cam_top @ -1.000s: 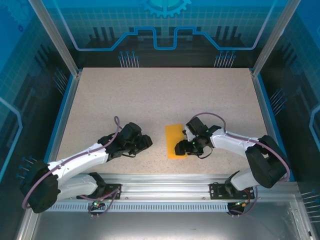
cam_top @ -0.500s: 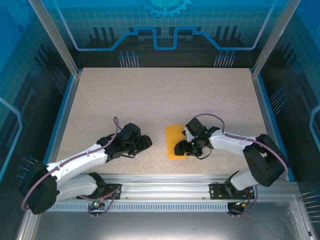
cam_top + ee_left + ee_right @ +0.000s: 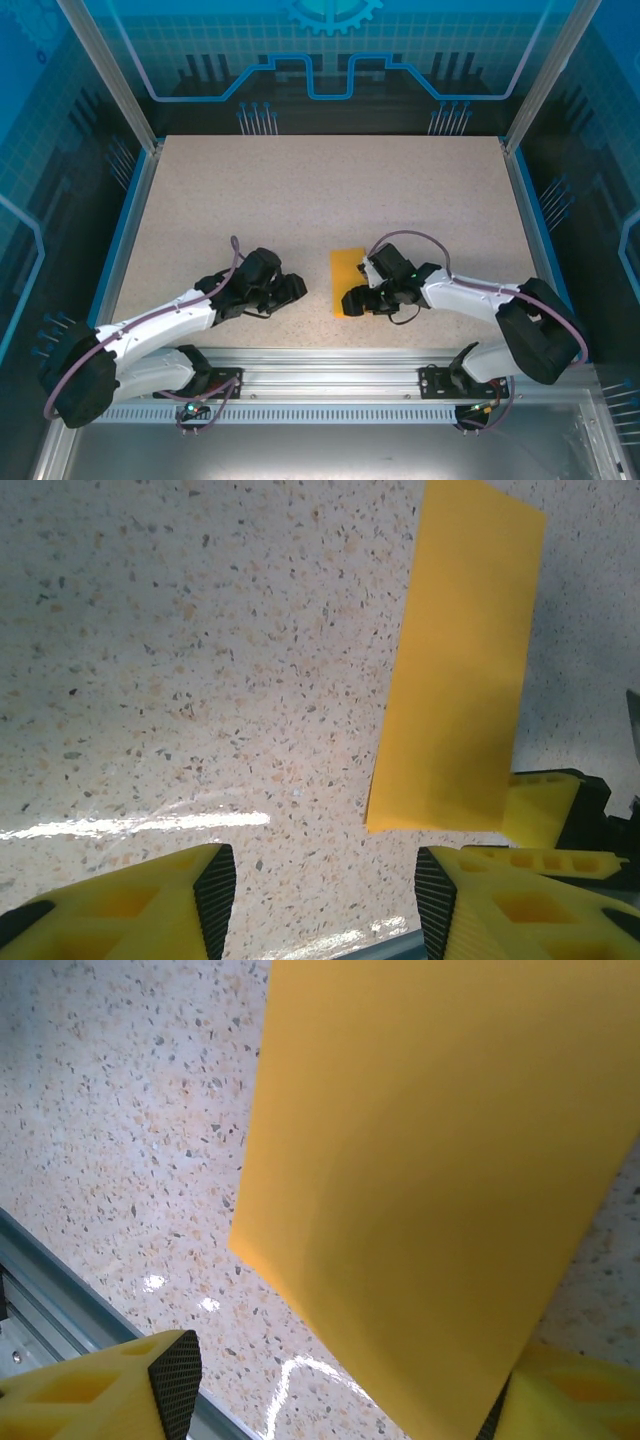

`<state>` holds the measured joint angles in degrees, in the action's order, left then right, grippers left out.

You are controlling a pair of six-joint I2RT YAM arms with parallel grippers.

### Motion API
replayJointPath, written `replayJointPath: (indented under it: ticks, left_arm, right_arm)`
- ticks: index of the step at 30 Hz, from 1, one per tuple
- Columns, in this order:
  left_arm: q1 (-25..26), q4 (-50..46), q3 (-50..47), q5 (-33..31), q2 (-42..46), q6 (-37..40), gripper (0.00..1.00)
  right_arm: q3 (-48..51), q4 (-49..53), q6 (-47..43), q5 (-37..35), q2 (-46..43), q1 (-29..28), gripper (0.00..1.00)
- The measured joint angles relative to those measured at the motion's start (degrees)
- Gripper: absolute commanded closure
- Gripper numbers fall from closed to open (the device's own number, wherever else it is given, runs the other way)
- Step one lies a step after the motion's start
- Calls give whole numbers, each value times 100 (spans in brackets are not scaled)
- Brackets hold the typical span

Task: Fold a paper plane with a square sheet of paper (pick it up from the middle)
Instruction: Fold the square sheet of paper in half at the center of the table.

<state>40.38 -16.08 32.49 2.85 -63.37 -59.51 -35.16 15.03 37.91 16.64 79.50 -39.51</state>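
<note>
Seen from above, the left gripper (image 3: 293, 290) is being held low over the speckled beige table (image 3: 300, 190). Its yellow-padded fingers (image 3: 130, 910) are being kept spread, with nothing between them. Just to its right, and apart from it, the thin orange-yellow sheet of paper (image 3: 346, 268) is lying flat as a narrow rectangle, seemingly already folded in half. The right gripper (image 3: 352, 300) is being set over the end of the strip closest to the arm bases. Its jaws are being held wide on either side of the paper, not pinching it.

A further fold is judged to be in preparation. Next, a thin edge needs catching and lifting without the sheet being slid.

Compared with a second ago, the right gripper is being brought further onto that end. The left gripper has barely shifted, and the paper is unmoved.
</note>
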Motion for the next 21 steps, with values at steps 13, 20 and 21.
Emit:
replayJointPath:
  ticks: [13, 20, 21]
  left_arm:
    - [-11, -85, 68, -22, -138, 308, 45]
    - [-17, -219, 66, -352, 83, 411, 45]
    - [-17, -221, 50, -374, 127, 446, 45]
  right_arm:
    - [-1058, 726, -999, -820, 0, -39, 27]
    - [-2090, 1012, -2514, -1545, 181, -116, 26]
    - [-2072, 1058, -2697, -1700, 170, -138, 25]
